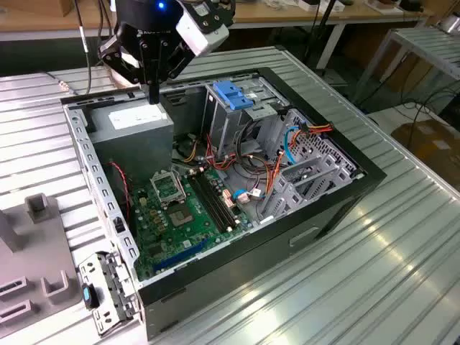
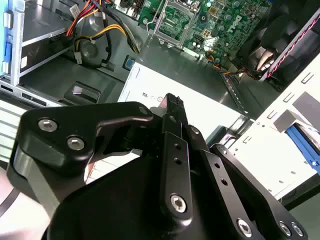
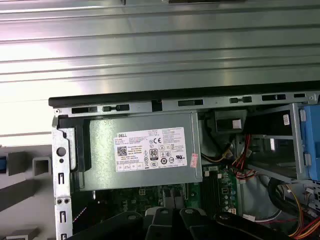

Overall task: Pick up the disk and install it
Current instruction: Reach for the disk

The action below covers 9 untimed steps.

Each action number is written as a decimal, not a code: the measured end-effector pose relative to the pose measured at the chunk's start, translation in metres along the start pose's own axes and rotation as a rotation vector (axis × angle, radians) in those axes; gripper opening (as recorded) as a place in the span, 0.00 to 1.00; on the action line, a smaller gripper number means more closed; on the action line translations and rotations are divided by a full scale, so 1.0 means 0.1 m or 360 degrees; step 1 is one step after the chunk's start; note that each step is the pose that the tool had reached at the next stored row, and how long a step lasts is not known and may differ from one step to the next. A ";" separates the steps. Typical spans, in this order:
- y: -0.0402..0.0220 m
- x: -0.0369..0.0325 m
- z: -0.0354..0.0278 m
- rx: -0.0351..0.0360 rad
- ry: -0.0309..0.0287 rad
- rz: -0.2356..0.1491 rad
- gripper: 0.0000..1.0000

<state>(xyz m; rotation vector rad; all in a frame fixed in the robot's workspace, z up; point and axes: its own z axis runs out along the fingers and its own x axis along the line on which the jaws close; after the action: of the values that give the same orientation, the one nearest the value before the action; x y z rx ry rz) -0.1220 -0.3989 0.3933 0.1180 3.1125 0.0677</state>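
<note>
My gripper [image 1: 153, 95] hangs over the back corner of the open computer case [image 1: 345, 194], on the exterior view's left. Its black fingers are pressed together with nothing between them. In the second wrist view the gripper [image 2: 173, 103] points down at the grey power supply box [image 2: 210, 107] with its white sticker. Beyond the case's side wall, a silver piece with blue rails [image 2: 304, 142] lies on a light plate; it looks like the disk. A blue sliver [image 3: 2, 165] beside the grey blocks may be the same disk.
Inside the case are the green motherboard [image 1: 176, 208], bundles of coloured cables [image 1: 251, 172] and a grey drive cage topped by a blue latch [image 1: 233, 93]. A grey fixture plate with upright blocks [image 1: 39, 287] sits on the ribbed metal table [image 1: 374, 287] at the exterior view's left.
</note>
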 end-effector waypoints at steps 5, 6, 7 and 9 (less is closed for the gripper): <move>0.000 0.006 0.000 0.0000 0.00000 0.0000 0.11; 0.000 0.006 0.000 0.0000 0.00000 0.0000 0.11; 0.000 0.006 0.000 0.0000 0.00000 0.0000 0.11; -0.001 0.008 0.000 0.0000 0.00000 0.0000 0.11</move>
<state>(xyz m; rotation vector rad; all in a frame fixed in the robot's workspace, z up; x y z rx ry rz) -0.1227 -0.3989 0.3933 0.1180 3.1125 0.0675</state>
